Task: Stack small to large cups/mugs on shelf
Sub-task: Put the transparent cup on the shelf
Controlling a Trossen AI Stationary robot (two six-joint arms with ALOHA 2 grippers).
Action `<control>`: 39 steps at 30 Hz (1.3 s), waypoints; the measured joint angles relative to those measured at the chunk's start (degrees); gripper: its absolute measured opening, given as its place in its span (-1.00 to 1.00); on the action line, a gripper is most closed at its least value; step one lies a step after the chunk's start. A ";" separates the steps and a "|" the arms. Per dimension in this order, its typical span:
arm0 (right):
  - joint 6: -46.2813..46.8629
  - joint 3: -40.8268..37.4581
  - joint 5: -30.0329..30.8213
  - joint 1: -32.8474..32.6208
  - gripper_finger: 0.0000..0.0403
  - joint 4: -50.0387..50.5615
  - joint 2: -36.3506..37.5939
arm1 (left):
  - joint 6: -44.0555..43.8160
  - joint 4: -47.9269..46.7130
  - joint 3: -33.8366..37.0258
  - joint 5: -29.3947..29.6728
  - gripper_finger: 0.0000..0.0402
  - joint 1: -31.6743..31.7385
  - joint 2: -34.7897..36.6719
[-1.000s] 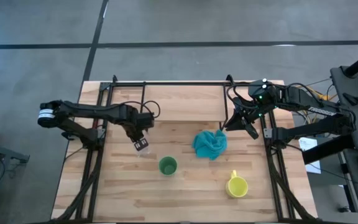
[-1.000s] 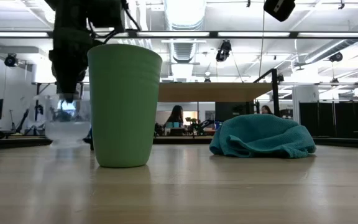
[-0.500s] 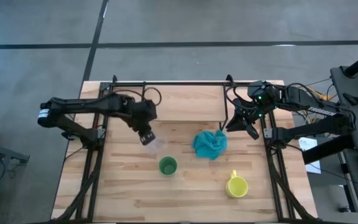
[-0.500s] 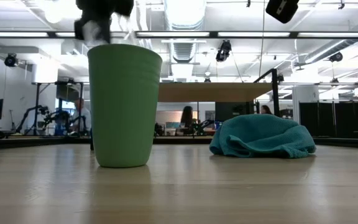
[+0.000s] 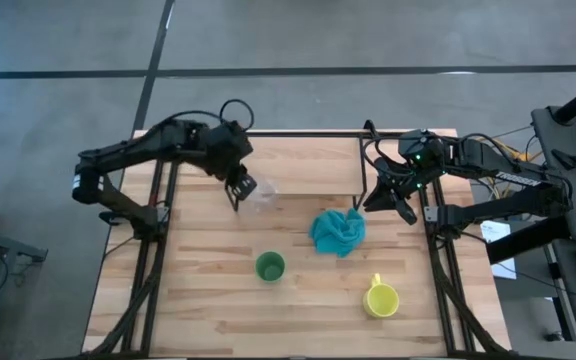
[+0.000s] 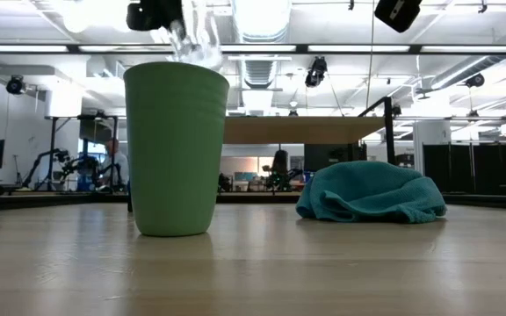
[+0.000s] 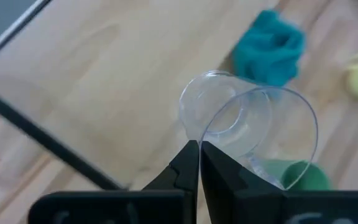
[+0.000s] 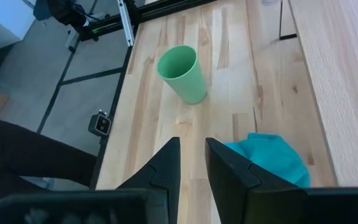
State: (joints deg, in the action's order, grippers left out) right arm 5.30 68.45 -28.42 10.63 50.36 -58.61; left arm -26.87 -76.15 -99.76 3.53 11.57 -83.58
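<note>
My left gripper (image 5: 240,186) is shut on the small clear glass cup (image 5: 259,190), which is raised above the near edge of the light-wood shelf (image 5: 298,160). In the low view the glass cup (image 6: 197,39) shows high above the green cup (image 6: 176,147). The green handleless cup (image 5: 270,267) stands upright on the tabletop. The yellow mug (image 5: 380,299) stands near the table's near right part. My right gripper (image 5: 394,203) waits open by the shelf's right end, above the teal cloth (image 5: 338,232). My left gripper pinches the glass cup's rim (image 7: 205,135) between its two fingers (image 7: 187,167), one on either side of the wall. The cup is lifted clear of the table and tilted partway from upright. Its base (image 7: 211,102) points away from the fingers.
The teal cloth (image 6: 372,193) lies bunched on the tabletop right of the green cup. Black shelf legs and frame (image 5: 363,165) rise at the table's far part. Bare wood lies along the near edge (image 5: 218,320). People and desks show in the room beyond.
My left gripper has risen with the glass cup, lifting it off the table beside the green cup. It has moved toward the table's far edge, as far as the shelf's near edge. The cup has tipped partway from upright.
</note>
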 joint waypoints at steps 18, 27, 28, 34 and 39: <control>0.02 0.00 0.02 -0.02 -0.65 0.00 0.00 | 12.00 -13.79 -11.89 -0.18 -1.00 14.09 -12.09; 0.02 0.00 0.02 -0.02 -0.65 0.00 0.00 | 12.86 -13.87 -11.48 -3.49 -1.00 15.66 -12.73; 0.02 0.00 0.02 -0.02 -0.65 0.00 0.00 | 12.87 -13.87 -11.46 -3.54 -1.00 15.87 -12.75; 0.02 0.00 0.02 0.00 -0.65 0.00 0.00 | 12.85 -13.87 -11.42 -4.64 -1.00 17.38 -12.84; 0.02 0.00 0.02 -0.02 -0.65 0.00 0.00 | 12.85 -13.79 -10.49 -5.27 -1.00 17.98 -12.84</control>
State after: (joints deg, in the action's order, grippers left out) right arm 5.32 68.45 -28.40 10.61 50.37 -58.61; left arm -14.02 -89.93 -110.25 -1.74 29.55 -96.42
